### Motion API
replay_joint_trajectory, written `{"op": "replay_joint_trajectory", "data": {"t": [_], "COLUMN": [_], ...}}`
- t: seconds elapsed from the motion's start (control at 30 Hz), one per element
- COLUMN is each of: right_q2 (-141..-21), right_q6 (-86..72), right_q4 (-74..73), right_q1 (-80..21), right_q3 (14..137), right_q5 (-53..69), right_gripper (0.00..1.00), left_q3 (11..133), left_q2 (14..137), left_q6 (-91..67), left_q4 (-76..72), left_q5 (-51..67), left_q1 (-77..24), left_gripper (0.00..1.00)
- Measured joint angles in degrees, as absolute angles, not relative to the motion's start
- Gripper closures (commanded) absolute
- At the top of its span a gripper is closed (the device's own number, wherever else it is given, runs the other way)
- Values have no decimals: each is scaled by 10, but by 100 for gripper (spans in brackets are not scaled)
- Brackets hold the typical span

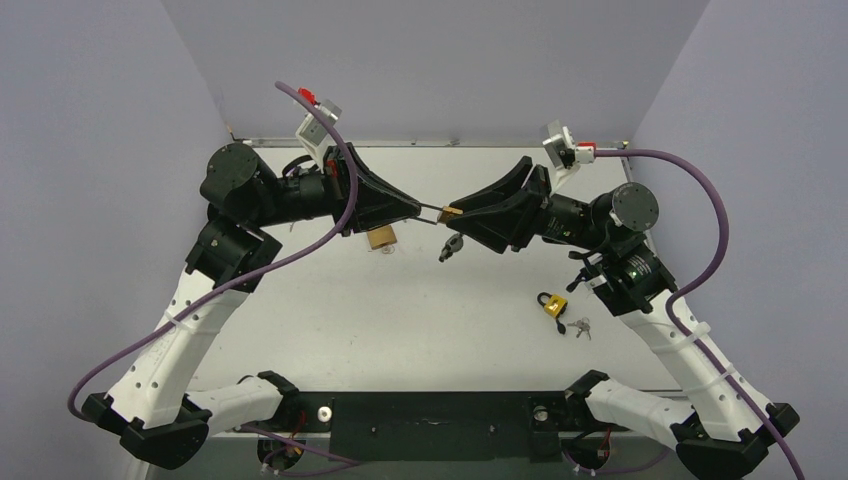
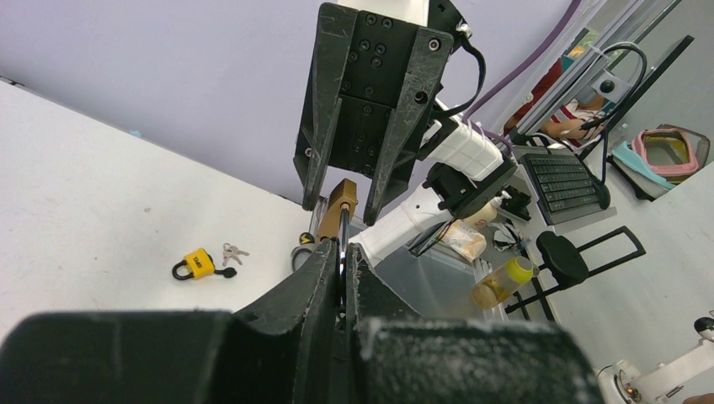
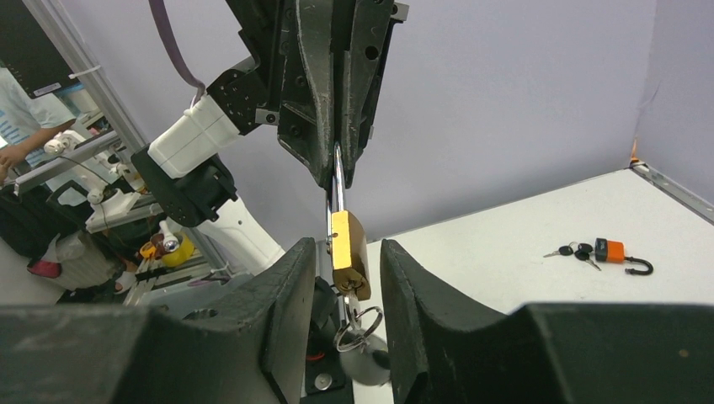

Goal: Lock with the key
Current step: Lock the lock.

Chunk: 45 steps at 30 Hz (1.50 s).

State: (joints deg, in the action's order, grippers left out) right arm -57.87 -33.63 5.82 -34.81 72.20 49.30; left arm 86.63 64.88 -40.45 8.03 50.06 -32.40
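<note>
A brass padlock [image 3: 348,252] hangs in mid-air above the table. My left gripper [image 2: 343,246] is shut on its steel shackle [image 3: 337,189]. A key [image 3: 349,296] sits in the keyhole on the padlock's underside. A ring [image 3: 358,324] with a blurred second key hangs from it. My right gripper [image 3: 348,246] is open, with one finger on each side of the padlock body and a narrow gap on both sides. In the top view the two grippers meet tip to tip at the padlock [image 1: 451,212], and the hanging key [image 1: 450,247] dangles below it.
A yellow padlock [image 1: 552,303] with small keys [image 1: 580,326] lies on the table by the right arm. An orange-brown padlock [image 1: 380,238] lies under the left gripper. The right wrist view shows an orange padlock [image 3: 608,250] with keys [image 3: 572,251]. Purple walls enclose the table.
</note>
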Motion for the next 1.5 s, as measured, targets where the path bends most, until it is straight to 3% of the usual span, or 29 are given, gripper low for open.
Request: {"op": "replay_joint_trajectory", "data": {"t": [0.23, 0.5, 1.5], "right_q2": [-580, -580, -601], "right_q6": [-333, -326, -454], "right_q4": [53, 45, 105], "right_q1": [-361, -364, -376], "right_q3": [721, 721, 704], "right_q5": [492, 484, 465], "right_gripper": [75, 100, 100], "left_q3": [853, 851, 798], "left_q2": [648, 648, 623], "left_q6": [-423, -431, -415], "left_q4": [59, 54, -19], "left_q5": [501, 502, 436], "left_q1": [-324, -321, -350], "left_gripper": [100, 100, 100]}}
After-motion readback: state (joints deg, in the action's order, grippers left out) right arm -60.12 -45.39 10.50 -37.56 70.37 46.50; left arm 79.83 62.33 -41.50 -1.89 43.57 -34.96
